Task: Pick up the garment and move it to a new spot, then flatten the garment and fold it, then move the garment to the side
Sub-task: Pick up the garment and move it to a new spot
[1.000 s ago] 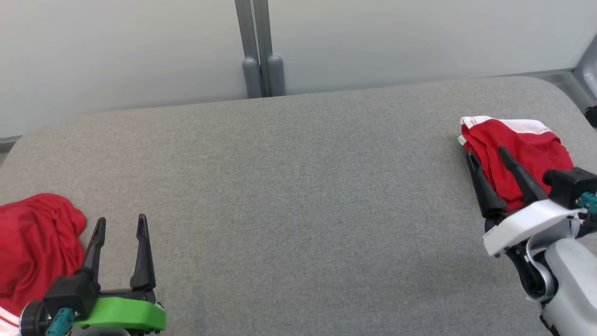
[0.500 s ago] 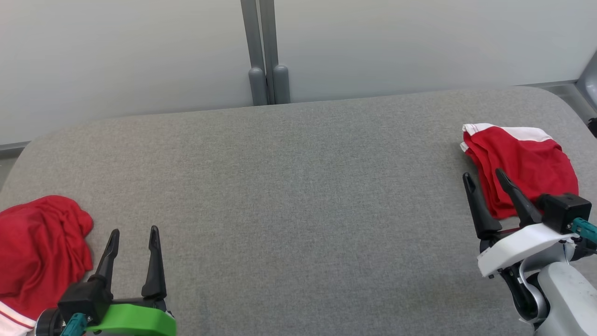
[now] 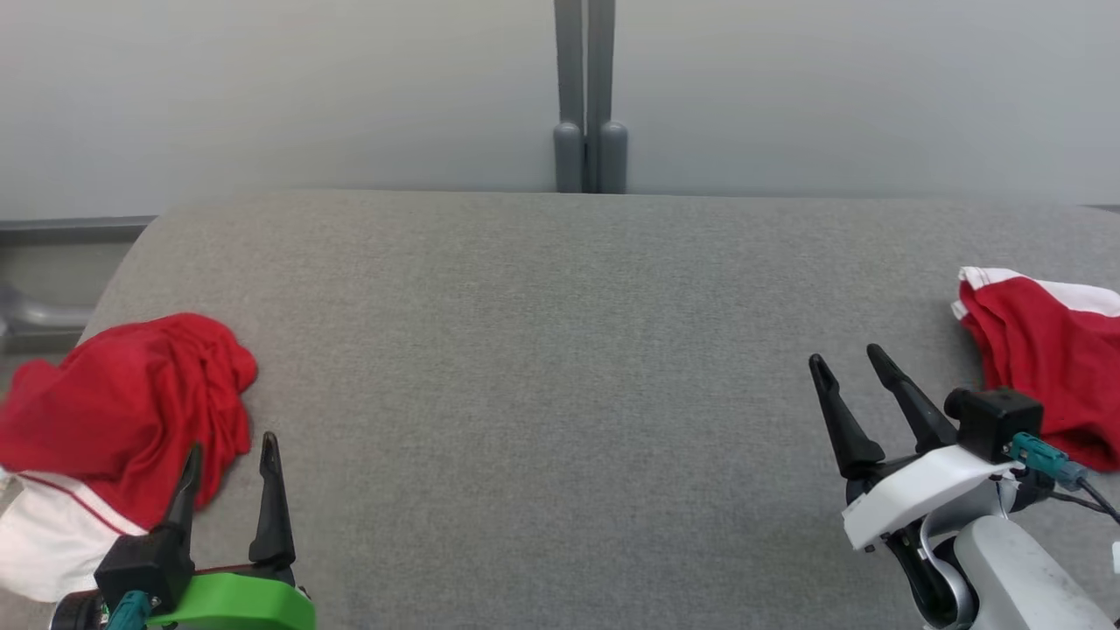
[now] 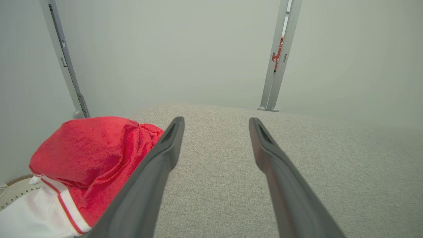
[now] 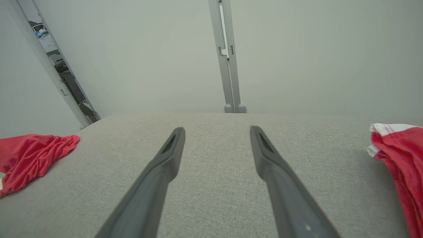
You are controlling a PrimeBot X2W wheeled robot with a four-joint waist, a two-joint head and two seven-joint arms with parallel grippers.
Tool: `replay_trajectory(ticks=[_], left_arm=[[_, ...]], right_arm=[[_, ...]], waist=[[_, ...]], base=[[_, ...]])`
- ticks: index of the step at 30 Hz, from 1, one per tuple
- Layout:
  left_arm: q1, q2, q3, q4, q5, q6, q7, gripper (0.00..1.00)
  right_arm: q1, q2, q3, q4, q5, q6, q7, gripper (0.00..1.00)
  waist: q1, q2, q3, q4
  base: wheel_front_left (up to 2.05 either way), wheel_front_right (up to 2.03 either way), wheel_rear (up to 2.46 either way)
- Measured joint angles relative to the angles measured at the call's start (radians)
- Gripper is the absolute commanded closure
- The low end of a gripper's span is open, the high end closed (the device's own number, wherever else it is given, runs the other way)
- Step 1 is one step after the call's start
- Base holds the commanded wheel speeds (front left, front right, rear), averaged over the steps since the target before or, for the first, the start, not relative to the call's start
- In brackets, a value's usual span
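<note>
A crumpled red garment lies at the left edge of the desk, just beside the left tool, whose fingers stand apart, holding nothing. The right tool, fingers likewise apart and empty, hovers near a folded red-and-white garment at the right edge.

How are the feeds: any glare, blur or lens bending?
Head view: even light, no glare, gray cushion weave sharp. Left wrist view: wide lens tilts the wall post; crumpled red garment slightly soft. Right wrist view: its left post leans likewise.
</note>
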Motion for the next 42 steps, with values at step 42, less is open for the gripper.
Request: replay_trajectory(ticks=[42], left_arm=[[-0.563, 0.307, 0.144, 0.334, -0.354, -0.061, 0.627, 0.0]], right_arm=[[-0.177, -0.045, 0.12, -0.225, -0.039, 0.0, 0.0, 0.0]], waist=[[0.0001, 0.0, 0.268, 0.132]], base=[[0.0, 0.0, 0.0]])
